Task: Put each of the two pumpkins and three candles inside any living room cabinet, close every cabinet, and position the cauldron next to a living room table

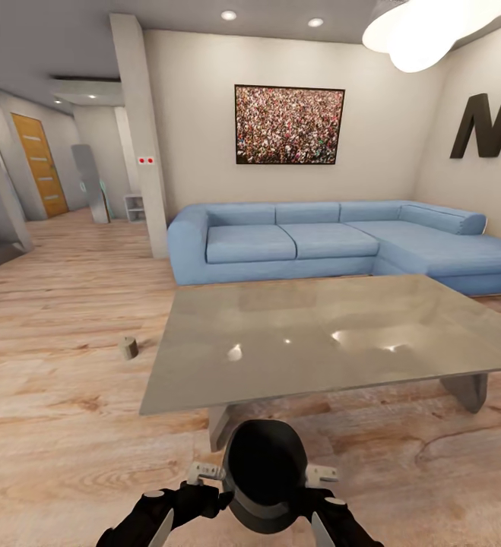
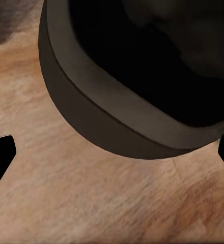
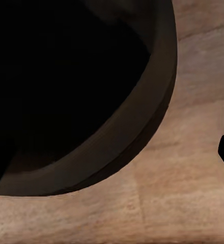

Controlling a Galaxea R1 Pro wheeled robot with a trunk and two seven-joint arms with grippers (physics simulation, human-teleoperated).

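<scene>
Both grippers sat either side of the cauldron (image 1: 265, 475), left gripper (image 1: 197, 497) and right gripper (image 1: 322, 497) equally close, but I couldn't tell if they were clamped on it. The cauldron was just off the near edge of the table (image 1: 318, 334). A candle (image 1: 128, 347) stood left of the table, on the floor.

Only readable text: large dark letter "N" (image 1: 484, 125) mounted on the right-hand wall, cut off at frame edge. Nothing else legible, no labels or numbers.
</scene>
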